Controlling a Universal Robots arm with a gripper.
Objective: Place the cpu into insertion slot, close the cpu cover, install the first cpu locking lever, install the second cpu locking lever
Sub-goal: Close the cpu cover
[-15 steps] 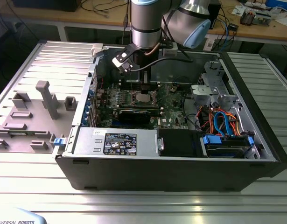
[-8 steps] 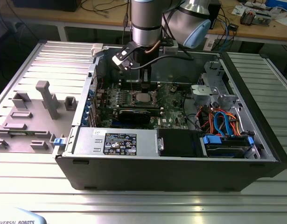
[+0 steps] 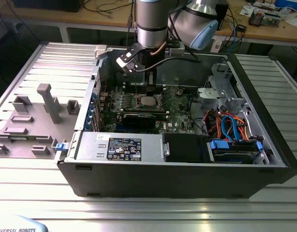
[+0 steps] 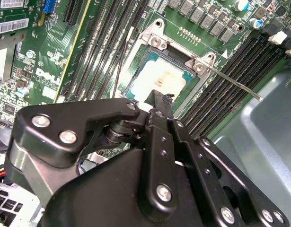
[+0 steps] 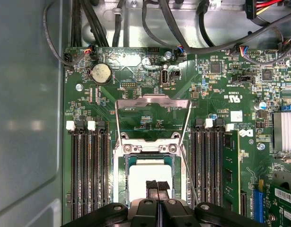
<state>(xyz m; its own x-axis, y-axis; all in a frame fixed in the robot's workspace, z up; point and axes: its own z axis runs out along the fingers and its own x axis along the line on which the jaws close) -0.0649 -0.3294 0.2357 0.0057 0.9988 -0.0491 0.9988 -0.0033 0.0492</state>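
Silvery cpu (image 3: 148, 101) sits in insertion slot (image 5: 120, 189), mid-frame in exterior view, directly under tool (image 5: 157, 185) w/ fingertips pressed together, empty; cpu cover (image 5: 152, 100) open.

The cpu (image 5: 150, 171) lies in the insertion slot (image 5: 119, 189), between memory slots (image 5: 86, 170).

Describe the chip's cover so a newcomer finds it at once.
Inside the open computer case, find the green board and the pale square chip between its long black slots. The cover is the thin silvery frame standing open at that chip's edge. Unlike the chip, it shows board through its window.
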